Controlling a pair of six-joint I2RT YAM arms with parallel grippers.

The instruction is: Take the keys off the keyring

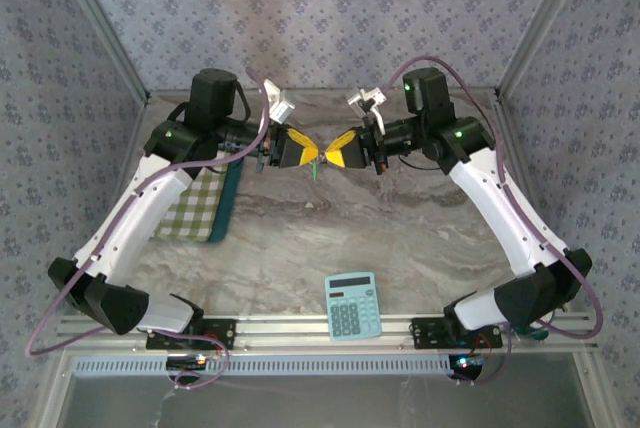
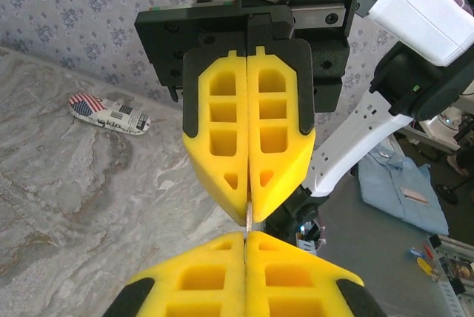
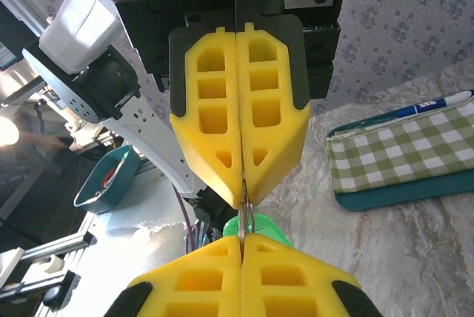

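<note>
Top view, centre: left gripper and right gripper meet tip to tip, closed, green keys hanging beneath. Left wrist: both pinch the thin keyring. Right wrist: keys apparently threaded on, so the grip is made; next, spread the ring.

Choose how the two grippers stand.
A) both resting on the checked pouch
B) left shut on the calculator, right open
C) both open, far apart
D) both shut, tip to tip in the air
D: seen from above, the left gripper and right gripper meet tip to tip in the air, jaws closed on a thin ring with a green piece behind it.
</note>
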